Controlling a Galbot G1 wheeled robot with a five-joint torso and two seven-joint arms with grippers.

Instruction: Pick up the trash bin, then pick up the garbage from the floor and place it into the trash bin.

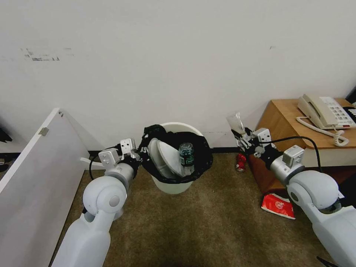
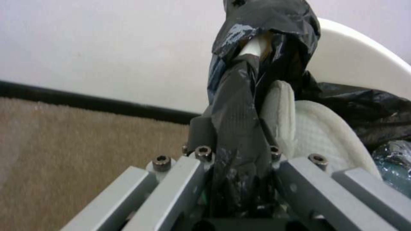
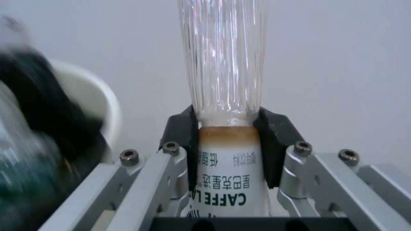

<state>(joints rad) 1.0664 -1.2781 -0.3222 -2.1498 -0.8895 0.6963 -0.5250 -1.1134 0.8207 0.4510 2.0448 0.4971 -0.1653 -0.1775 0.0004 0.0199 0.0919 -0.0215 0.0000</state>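
Observation:
The trash bin (image 1: 173,186), white with a black bag over its rim, is held off the carpet near the wall. My left gripper (image 1: 142,152) is shut on its near-left rim; in the left wrist view the fingers (image 2: 201,134) clamp the bag-covered rim (image 2: 240,106). Inside lean white slippers (image 1: 165,157) and a small bottle (image 1: 186,155). My right gripper (image 1: 243,139) is raised to the right of the bin, shut on a clear coffee bottle (image 1: 236,123) with a white label (image 3: 227,179). A red can (image 1: 241,162) and a red packet (image 1: 278,205) lie on the floor.
A wooden side table (image 1: 285,111) with a beige telephone (image 1: 322,111) stands at the right, close behind my right arm. A white panel (image 1: 33,178) leans at the left. Open brown carpet (image 1: 200,230) lies in front of the bin.

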